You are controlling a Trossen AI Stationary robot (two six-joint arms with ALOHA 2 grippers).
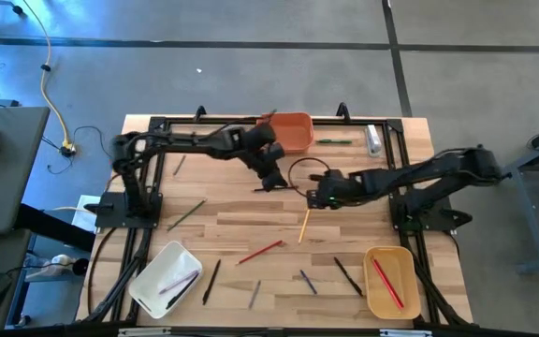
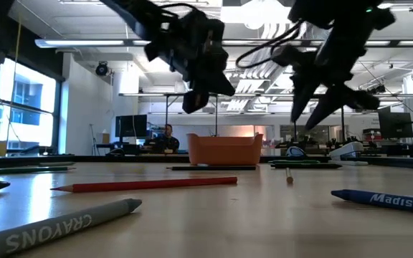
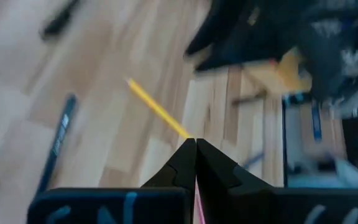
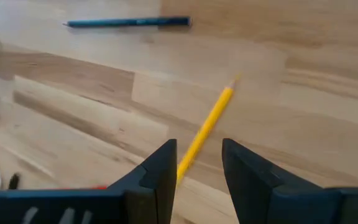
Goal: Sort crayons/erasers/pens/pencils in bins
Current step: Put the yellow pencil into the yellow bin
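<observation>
Two grippers at frame centre for you: right gripper [image 4: 197,171] spread open above the yellow wooden pencil [image 4: 205,135]; left gripper [image 3: 196,163] pinched closed on nothing.

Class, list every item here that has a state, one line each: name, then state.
Left gripper: fingers shut, above the table.
Right gripper: fingers open, above the yellow wooden pencil.
Yellow wooden pencil: lying flat on the table.
Orange plastic bin: upright.
White plastic bin: holds sticks.
Tan-yellow plastic bin: holds a red stick.
</observation>
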